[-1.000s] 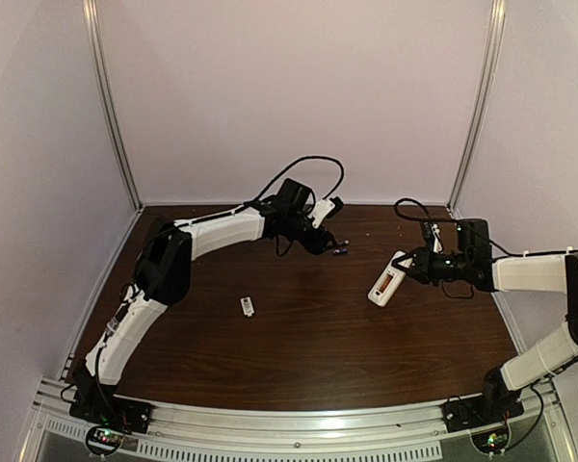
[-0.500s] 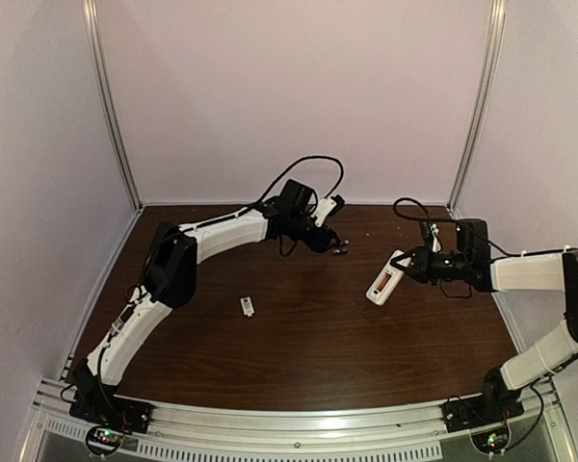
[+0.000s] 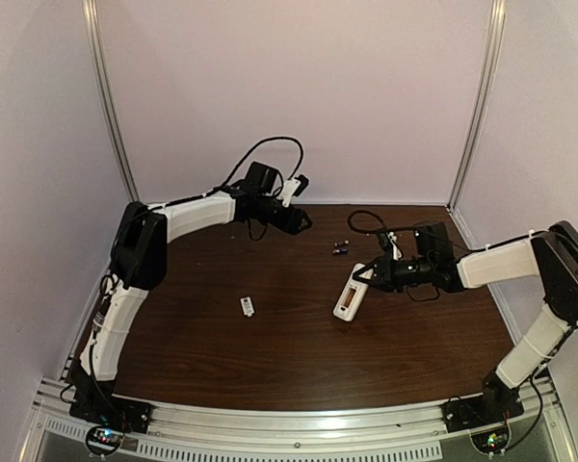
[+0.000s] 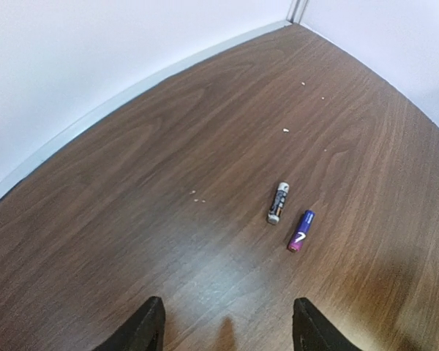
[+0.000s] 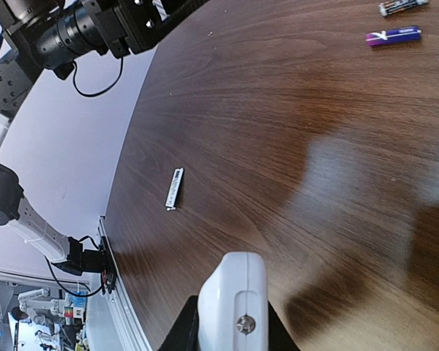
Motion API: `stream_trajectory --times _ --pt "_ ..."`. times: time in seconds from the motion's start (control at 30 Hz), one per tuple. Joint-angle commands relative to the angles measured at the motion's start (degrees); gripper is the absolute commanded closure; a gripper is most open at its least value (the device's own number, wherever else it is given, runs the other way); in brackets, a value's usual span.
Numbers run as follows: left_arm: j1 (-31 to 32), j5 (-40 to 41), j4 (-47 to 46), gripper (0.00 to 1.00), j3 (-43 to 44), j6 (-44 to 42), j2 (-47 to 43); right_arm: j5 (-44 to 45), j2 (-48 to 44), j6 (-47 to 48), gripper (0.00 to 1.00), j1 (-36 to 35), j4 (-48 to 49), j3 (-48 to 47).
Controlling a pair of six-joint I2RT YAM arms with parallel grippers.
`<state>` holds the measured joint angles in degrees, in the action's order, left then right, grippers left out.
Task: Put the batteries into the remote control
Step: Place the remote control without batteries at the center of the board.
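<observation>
No legible txt anywhere; purple battery (image 4: 301, 231) had a white mark, too blurry to read.

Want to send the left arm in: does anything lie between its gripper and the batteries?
Nothing visible does. In the left wrist view only bare table lies between the left gripper and the batteries, which lie side by side, not touching.

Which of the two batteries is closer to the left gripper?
The bright purple battery: in the left wrist view it lies right of the greyish battery and lower, nearer the left gripper.
</observation>
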<state>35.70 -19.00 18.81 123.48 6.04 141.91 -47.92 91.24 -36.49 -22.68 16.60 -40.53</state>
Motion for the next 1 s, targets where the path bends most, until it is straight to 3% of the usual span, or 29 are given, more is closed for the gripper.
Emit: stream_trajectory --times 0.0,0.37,0.73,0.97 --pt "-1.0 -0.3 -4.8 0.4 -5.8 1.5 -4.8 2.4 5.3 -0.6 1.0 -4.1 3.2 -5.2" --pt "-2.6 0.7 -10.0 0.4 -21.6 3.3 -12.2 2.6 17.0 -1.6 0.91 -11.5 5.2 -13.8" --pt "-4.1 1.2 -14.0 0.4 -30.0 5.5 -16.3 5.2 21.4 2.1 0.52 -12.0 -1.5 -20.2" --pt "-4.1 1.2 -16.1 0.4 -32.9 5.6 -17.7 8.8 22.1 5.5 0.46 -10.7 -8.1 -23.5"
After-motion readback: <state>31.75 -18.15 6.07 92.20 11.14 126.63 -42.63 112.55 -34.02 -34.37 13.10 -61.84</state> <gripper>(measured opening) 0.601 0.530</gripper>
